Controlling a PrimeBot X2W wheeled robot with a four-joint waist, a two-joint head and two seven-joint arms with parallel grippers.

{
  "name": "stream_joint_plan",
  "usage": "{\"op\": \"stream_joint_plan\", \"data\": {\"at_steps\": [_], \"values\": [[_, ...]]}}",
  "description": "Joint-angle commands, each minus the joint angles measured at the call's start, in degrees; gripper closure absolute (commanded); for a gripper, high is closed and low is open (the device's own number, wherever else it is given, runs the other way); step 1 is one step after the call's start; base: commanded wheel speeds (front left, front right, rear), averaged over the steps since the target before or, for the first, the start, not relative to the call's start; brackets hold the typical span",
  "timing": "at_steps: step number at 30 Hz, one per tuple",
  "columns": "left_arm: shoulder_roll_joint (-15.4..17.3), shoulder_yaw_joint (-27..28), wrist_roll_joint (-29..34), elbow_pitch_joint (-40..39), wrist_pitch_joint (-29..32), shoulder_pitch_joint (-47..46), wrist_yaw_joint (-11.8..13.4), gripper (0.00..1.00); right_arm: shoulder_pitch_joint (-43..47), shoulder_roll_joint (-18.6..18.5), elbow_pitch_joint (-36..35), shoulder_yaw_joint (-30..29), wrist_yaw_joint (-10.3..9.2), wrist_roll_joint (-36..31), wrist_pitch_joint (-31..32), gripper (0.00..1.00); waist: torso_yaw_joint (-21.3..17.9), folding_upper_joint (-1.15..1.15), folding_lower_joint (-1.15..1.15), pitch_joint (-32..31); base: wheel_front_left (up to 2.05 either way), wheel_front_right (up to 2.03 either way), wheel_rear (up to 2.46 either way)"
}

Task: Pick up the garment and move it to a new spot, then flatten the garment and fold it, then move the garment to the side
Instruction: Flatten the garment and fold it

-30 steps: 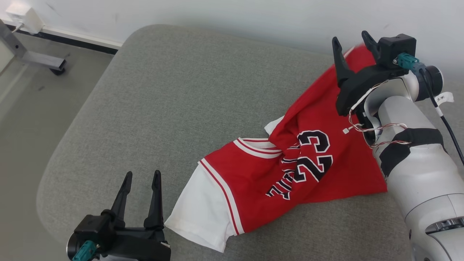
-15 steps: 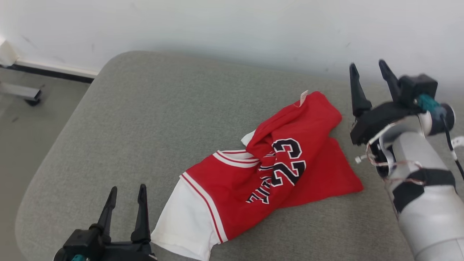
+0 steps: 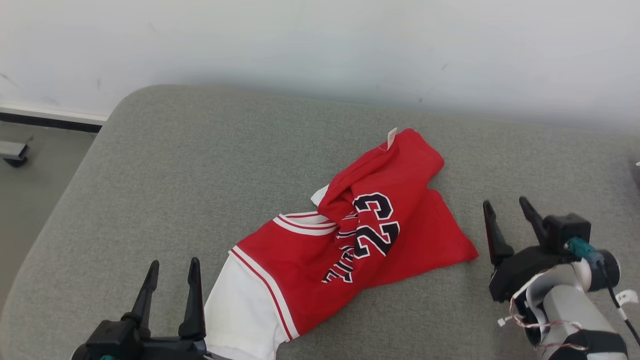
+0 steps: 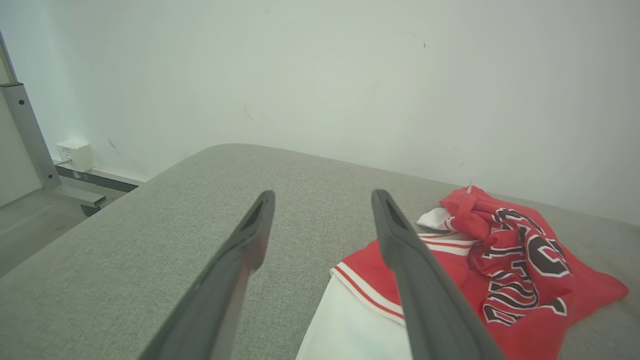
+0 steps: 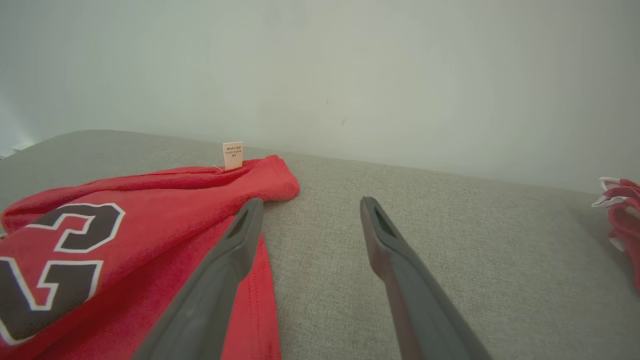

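On the grey cushion (image 3: 200,165), the jersey (image 3: 360,245) lay twisted and unheld, left pincer (image 3: 174,261) by its white sleeve (image 3: 240,310), right pincer (image 3: 504,201) by its red corner (image 3: 460,252), both open, seemingly poised for flattening.

A plain white wall (image 3: 320,45) runs across the top of your head view. Below it lies a grey fabric cushion (image 3: 200,165) with a rounded corner. At the left edge you see a dark baseboard (image 3: 50,123), grey floor (image 3: 25,200) and a metal foot (image 3: 12,150).
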Motion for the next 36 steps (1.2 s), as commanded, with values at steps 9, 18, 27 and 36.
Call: {"op": "stream_joint_plan", "data": {"at_steps": [9,18,27,36], "values": [[-0.1,-1.1,-0.3,-0.3,-0.2,-1.8,-0.3,0.0,1.6,2.2,4.4,2.8,-0.13,1.8,1.0,0.0,1.6,0.0,0.01,2.7,0.0,0.0,0.0],[-0.1,-1.6,-0.7,0.2,-0.2,-2.9,-0.5,0.0,0.5,3.5,10.7,3.2,-0.12,2.0,1.6,1.0,2.6,0.0,0.01,3.6,0.0,0.0,0.0],[-0.1,-0.8,-0.2,0.7,-0.2,-0.7,-0.4,0.0,2.3,3.4,8.0,3.9,-0.13,3.8,-0.1,1.0,0.5,0.0,0.01,1.2,0.0,0.0,0.0],[-0.1,-0.3,-0.6,0.7,-0.2,1.8,0.1,0.0,11.9,1.2,-5.4,1.8,-0.13,7.1,0.0,1.0,-3.4,0.0,0.01,-2.2,0.0,0.0,0.0]]}}
